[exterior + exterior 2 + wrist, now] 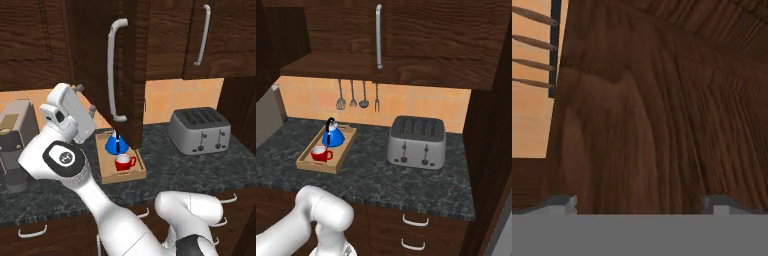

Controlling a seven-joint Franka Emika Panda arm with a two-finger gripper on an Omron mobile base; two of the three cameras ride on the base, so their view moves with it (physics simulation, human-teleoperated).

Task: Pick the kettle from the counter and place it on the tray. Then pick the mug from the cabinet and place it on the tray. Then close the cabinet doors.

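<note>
While the white arm rears up on the left side of the left base view, its gripper (640, 202) sits right up against a dark brown cabinet door (116, 65), and in the hand view the two finger tips (562, 202) stand far apart at the bottom with wood grain spread between and beyond them, so the jaws are wide and nothing is between them. That door hangs open, edge-on in the left base view, its long silver-grey bar handle (116, 70) running down it just to the right of the hand. Below the hand and a little to its right, the wooden tray (106, 172) lies on the dark marbled counter (200, 167). And look at that tray: the blue kettle (116, 144) stands upright at its far end, black handle up, and the red mug (124, 162) sits upright just in front of it at the near end, close beside it, handle pointing right. Over in the right base view the same pair shows, kettle (333, 134) behind, mug (320, 154) in front, both inside the tray's rim (316, 167). Well off to the right of the hand a silver toaster (200, 131) stands on the counter, and utensils (358, 96) hang on the orange tiled wall behind the tray. A grey coffee machine (17, 135) stands to the left of the arm.
</note>
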